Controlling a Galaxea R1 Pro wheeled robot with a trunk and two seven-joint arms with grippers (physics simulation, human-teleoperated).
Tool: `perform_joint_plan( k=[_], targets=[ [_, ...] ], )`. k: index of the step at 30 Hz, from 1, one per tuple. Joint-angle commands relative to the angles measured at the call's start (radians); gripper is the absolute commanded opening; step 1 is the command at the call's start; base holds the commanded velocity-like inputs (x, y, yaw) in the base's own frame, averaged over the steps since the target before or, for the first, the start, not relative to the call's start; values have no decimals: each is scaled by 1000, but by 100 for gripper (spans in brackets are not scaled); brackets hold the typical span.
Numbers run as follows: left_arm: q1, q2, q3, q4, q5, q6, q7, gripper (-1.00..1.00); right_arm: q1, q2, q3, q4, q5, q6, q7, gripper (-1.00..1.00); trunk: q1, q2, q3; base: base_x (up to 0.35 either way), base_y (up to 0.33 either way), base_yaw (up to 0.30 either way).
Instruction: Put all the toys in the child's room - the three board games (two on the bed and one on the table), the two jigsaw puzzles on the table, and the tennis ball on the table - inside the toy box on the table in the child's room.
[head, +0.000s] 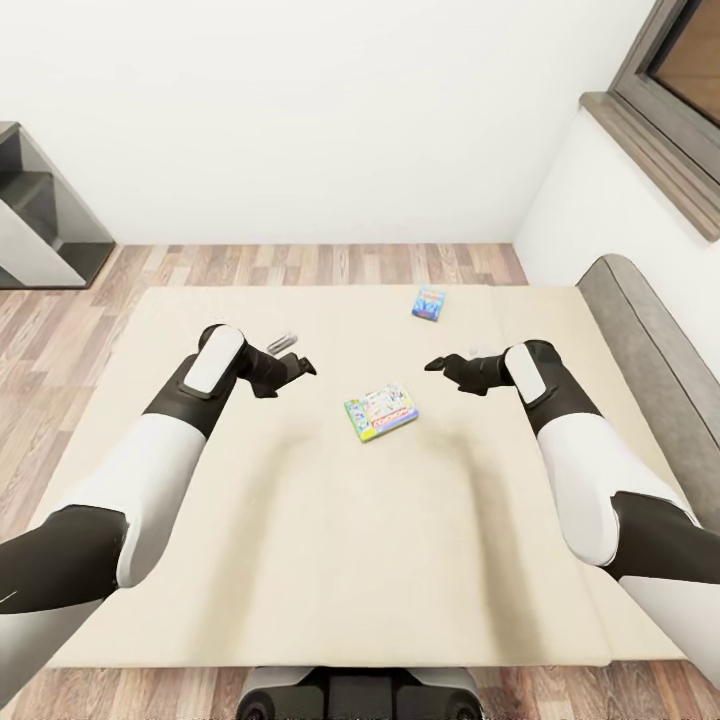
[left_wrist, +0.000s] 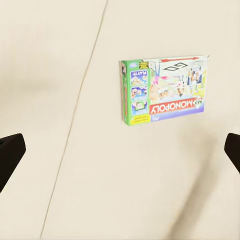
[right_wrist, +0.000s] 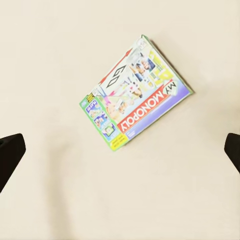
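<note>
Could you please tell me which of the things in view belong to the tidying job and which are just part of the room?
Belonging to the job:
- MY MONOPOLY board game, flat on the bed
- light-blue board game, farther up the bed
- left gripper and right gripper, both open and empty

Just there:
- grey headboard
- window frame
- grey shelf unit
- wood floor

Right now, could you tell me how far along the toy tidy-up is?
Nothing looks done yet. The MY MONOPOLY box and the light-blue game lie flat on the bed. The left gripper and right gripper hover open, holding nothing. Both games remain to be collected.
</note>
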Motion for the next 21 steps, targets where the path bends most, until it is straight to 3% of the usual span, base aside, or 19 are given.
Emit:
perform_joint_plan(
  k=[1, 21],
  targets=[
    [-3, 0, -1, 5, 11, -1, 8, 100, -1, 0, -4, 0, 9, 5, 8, 100, 0, -2, -3, 0, 0, 0],
    [-11, 6, 13, -11, 24, 17, -4, 100, -28, 0, -4, -14, 9, 4, 4, 100, 0, -2, -36, 0, 0, 0]
  ],
)
